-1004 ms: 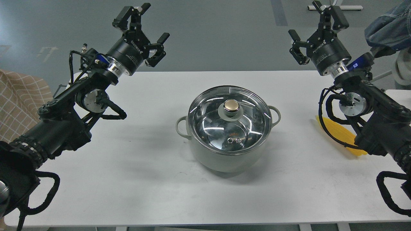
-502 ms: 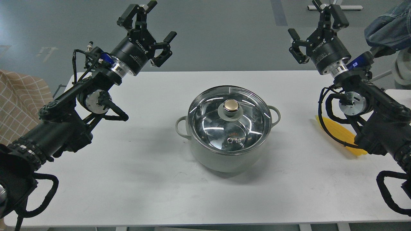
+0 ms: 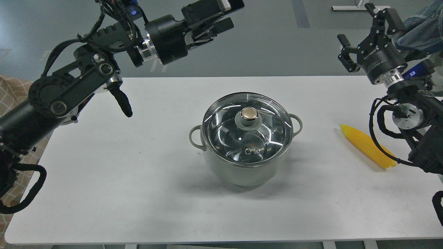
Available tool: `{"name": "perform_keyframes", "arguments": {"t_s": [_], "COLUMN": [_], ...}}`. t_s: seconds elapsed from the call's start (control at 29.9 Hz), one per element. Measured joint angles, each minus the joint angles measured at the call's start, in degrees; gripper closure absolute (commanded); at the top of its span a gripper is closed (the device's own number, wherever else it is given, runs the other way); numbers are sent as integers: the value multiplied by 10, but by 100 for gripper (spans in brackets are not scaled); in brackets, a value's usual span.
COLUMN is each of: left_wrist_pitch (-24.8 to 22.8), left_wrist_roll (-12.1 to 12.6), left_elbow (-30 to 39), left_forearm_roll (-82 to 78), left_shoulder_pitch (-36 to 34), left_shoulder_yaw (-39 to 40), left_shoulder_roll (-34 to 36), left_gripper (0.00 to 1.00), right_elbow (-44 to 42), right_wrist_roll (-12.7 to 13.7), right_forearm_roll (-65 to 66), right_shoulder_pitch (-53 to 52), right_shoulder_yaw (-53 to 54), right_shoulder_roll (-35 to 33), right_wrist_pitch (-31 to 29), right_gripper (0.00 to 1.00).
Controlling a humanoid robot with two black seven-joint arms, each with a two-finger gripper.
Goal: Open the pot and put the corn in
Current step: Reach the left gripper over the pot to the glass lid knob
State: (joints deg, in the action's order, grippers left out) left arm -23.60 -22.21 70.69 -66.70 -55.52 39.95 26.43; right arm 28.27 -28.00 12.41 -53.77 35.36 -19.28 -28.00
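The pale grey-green pot (image 3: 242,169) stands in the middle of the white table (image 3: 138,173). Its glass lid (image 3: 221,121) with the gold knob (image 3: 249,113) is on it. The yellow corn (image 3: 367,147) lies on the table to the right of the pot, tapered end toward the pot. My left gripper (image 3: 231,16) is open and empty. It is turned sideways, high above the table's back edge, up and left of the pot. My right gripper (image 3: 363,26) is open and empty, high at the back right, above and behind the corn.
A checkered cloth (image 3: 14,93) lies off the table's left edge. A piece of denim fabric (image 3: 422,31) is at the upper right. My right arm's cables (image 3: 377,138) hang just over the corn's far side.
My left arm has swung up and to the right, its gripper now turned sideways nearer the pot. My right arm has shifted right, uncovering the corn. Pot and lid have not moved.
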Motion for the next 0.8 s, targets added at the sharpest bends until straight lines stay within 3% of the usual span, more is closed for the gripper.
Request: {"name": "perform_keyframes", "arguments": {"t_s": [0.17, 0.33, 0.5, 0.8], "left_wrist_pitch": [27, 66, 97, 148], "left_wrist_roll": [-1, -18, -27, -28], "left_elbow": [70, 77, 60, -30], "left_forearm_roll": [-213, -425, -517, -583], "left_shoulder_pitch": [4, 6, 7, 33], "left_shoulder_yaw": [-6, -47, -108, -126], "left_shoulder_roll": [-21, -41, -45, -74], "left_gripper": [3, 3, 4, 6], "right_elbow": [21, 33, 35, 36], "right_wrist_roll": [0, 0, 0, 0], "right_forearm_roll": [0, 0, 0, 2], "right_shoulder_pitch": [15, 23, 26, 31], "right_shoulder_yaw": [0, 1, 1, 0], "right_shoulder_roll": [-19, -26, -27, -24], "right_wrist_pitch": [1, 2, 2, 2], "right_gripper": [1, 1, 1, 1]}}
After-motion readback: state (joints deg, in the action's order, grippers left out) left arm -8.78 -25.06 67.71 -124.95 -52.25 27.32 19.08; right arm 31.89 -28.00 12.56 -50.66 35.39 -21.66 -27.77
